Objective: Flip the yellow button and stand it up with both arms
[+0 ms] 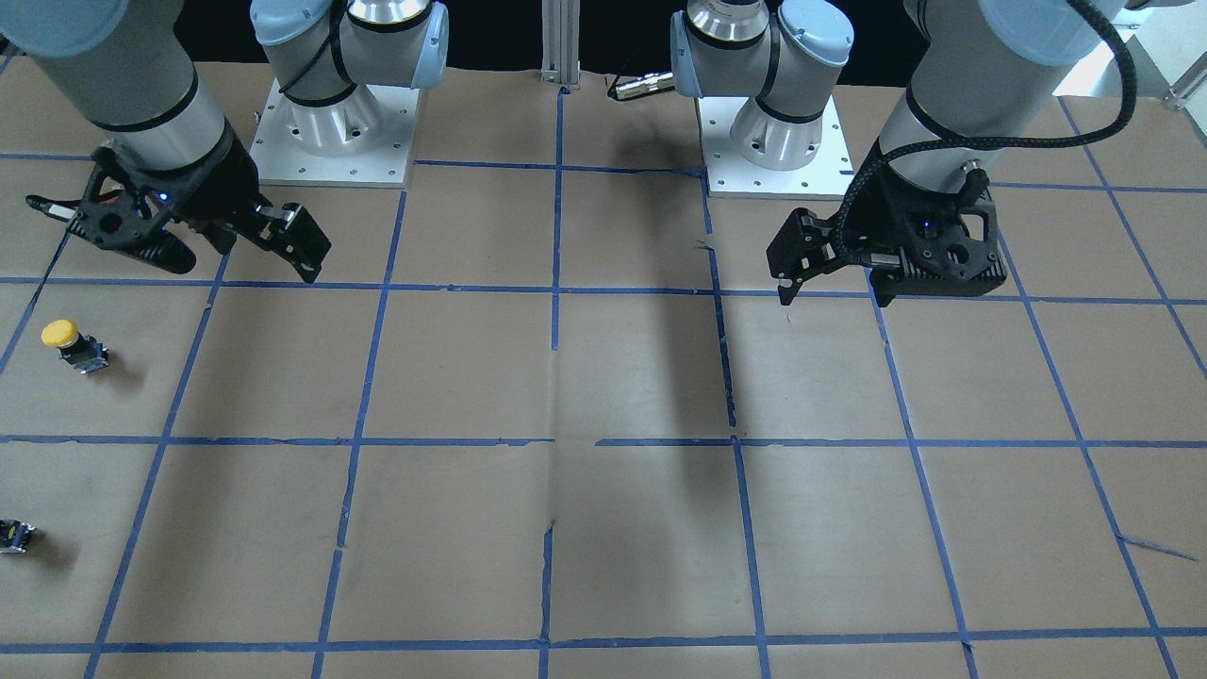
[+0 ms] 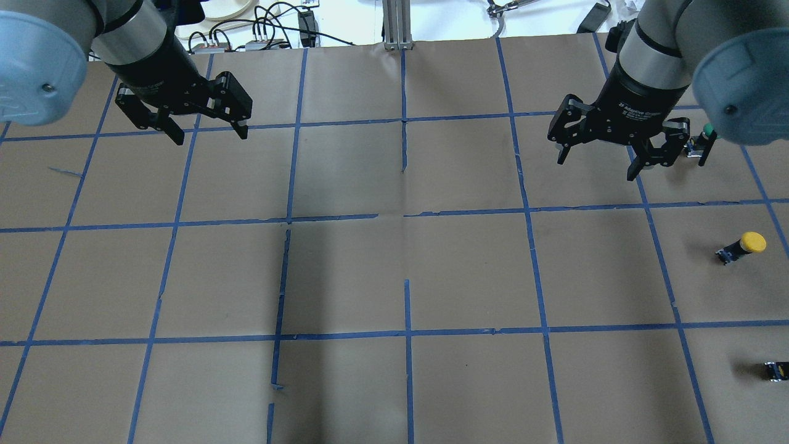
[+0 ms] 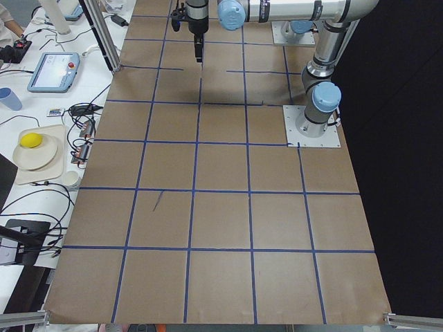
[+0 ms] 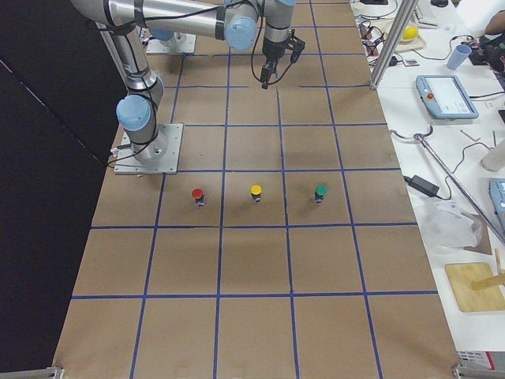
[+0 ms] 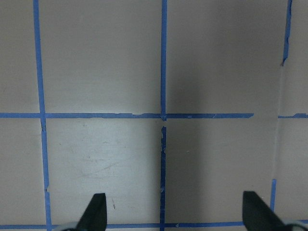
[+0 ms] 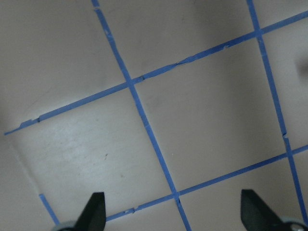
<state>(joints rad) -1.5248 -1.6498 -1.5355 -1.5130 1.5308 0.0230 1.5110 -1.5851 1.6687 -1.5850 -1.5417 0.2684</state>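
Note:
The yellow button [image 2: 743, 245] has a round yellow cap on a dark blocky body and sits on the brown paper at the table's far right. It also shows in the front view [image 1: 71, 344]. In the right side view [image 4: 256, 193] it stands cap up. My right gripper [image 2: 596, 168] [image 1: 240, 264] hangs open and empty above the table, well apart from the button. My left gripper [image 2: 212, 137] [image 1: 834, 297] hangs open and empty over the other side. Both wrist views show only taped paper between open fingertips [image 5: 96, 214] [image 6: 94, 214].
A red-capped button [image 4: 197, 195] and a green-capped button [image 4: 320, 192] flank the yellow one in a row. The green one [image 2: 706, 132] sits on the table, well below my right gripper's finger. A tiny dark part with a yellow spot [image 2: 776, 370] [image 1: 14, 536] lies near the table edge.

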